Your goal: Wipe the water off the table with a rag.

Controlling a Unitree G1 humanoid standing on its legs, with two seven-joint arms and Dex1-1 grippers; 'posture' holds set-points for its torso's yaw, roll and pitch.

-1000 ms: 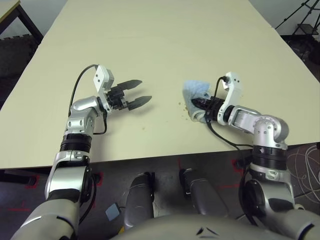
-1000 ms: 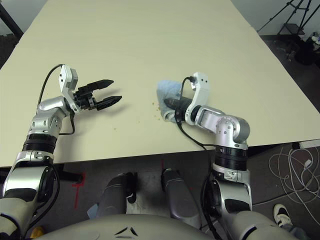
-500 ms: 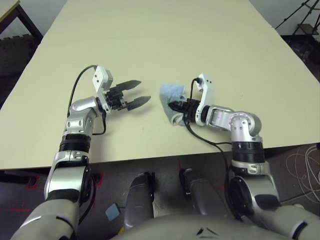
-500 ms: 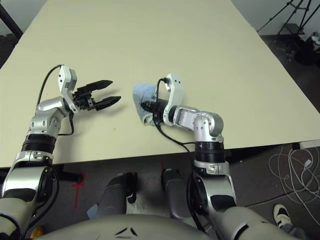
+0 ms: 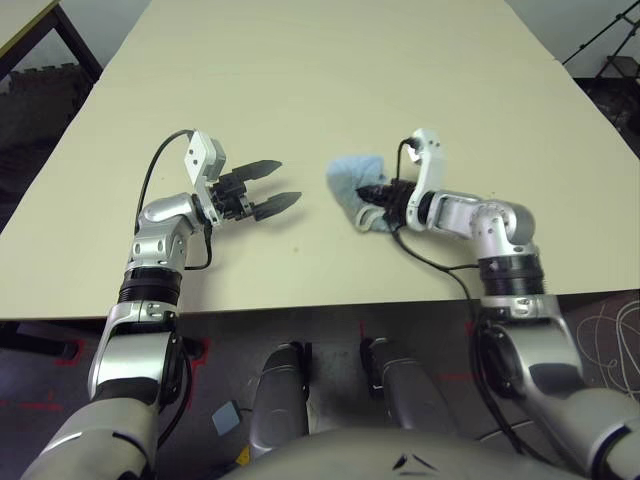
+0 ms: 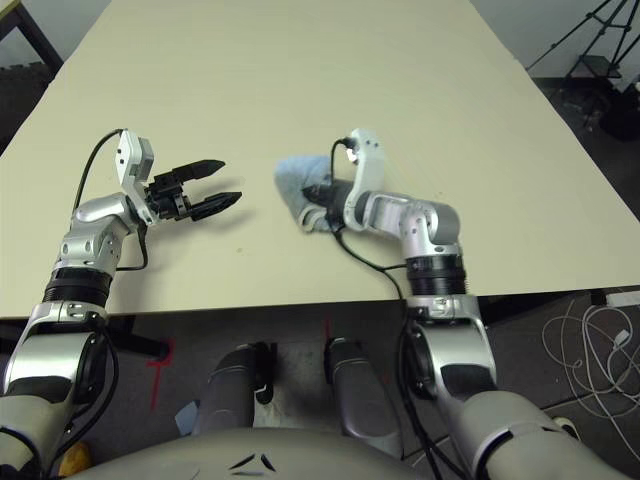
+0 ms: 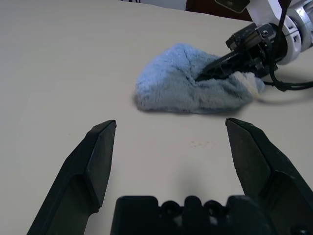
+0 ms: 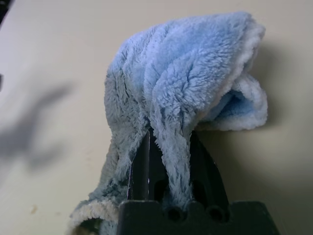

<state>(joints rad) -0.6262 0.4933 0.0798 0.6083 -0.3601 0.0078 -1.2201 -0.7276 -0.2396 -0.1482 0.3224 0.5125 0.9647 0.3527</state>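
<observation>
While our right tool (image 5: 364, 193) pinches the rag (image 5: 347, 174), a spot of water (image 5: 296, 249) lies leftward and nearer us on the table (image 5: 300, 90); we'd judge a left-and-inward sweep, our left tool (image 5: 291, 179) wide open.

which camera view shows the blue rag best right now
The right wrist view: the rag is large there, its folds, whitish hem and the spot where the right claw pinches it all showing. The left wrist view gives its side, bunched on the table; both eye views show it small, partly covered by that claw.
</observation>
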